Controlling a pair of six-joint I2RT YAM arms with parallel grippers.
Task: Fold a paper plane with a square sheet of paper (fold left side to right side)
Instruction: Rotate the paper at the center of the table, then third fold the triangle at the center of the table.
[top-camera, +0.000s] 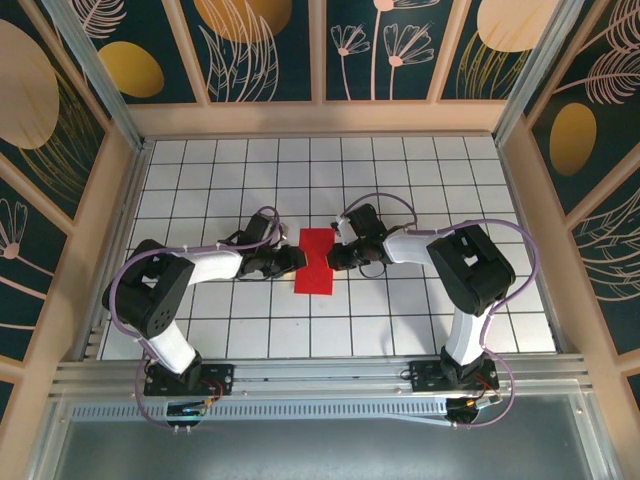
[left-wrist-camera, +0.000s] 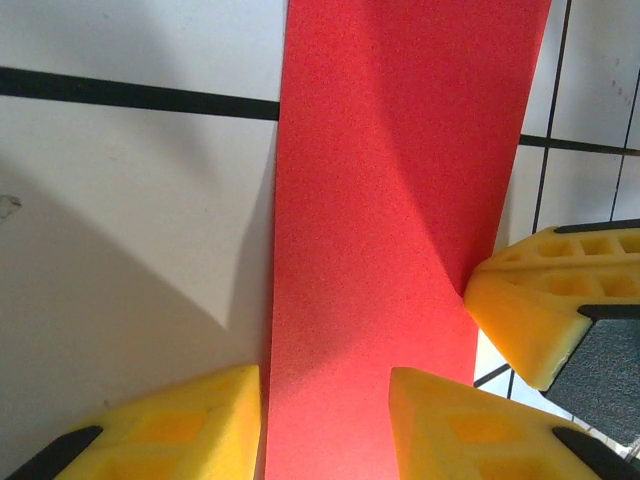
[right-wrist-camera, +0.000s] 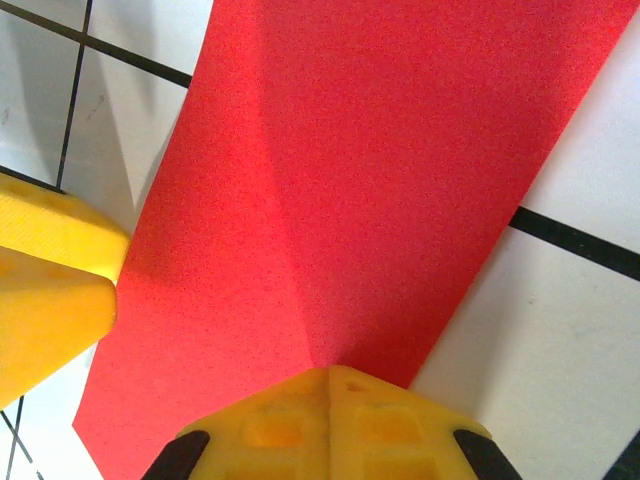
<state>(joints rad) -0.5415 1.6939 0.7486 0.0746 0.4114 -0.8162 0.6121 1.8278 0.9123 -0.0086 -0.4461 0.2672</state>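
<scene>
Left end effector (left-wrist-camera: 325, 432) is spread. In the left wrist view one of its yellow fingers (left-wrist-camera: 470, 425) overlaps the red, and the other sits just off the strip's long edge on white tile. It isn't pinching anything that I can see.

Right end effector (right-wrist-camera: 330, 420) is pressed together. Its tip is touching the opposite long edge of the paper. Can't tell whether the edge is nipped between the pads or only pushed on.

Square sheet of paper (top-camera: 317, 262) now reads as a narrow red rectangle. It lies about mid-surface (top-camera: 200, 180), slightly nearer the near edge than the far one, with its long axis running near-to-far and a little skewed to the grid lines.

Both end effectors meet at the strip from either side, left arm on its left edge and right arm on its right edge.

The paper isn't fully flat. A soft ridge with shading runs up the strip from the right tip's contact point, seen in both wrist views.
</scene>
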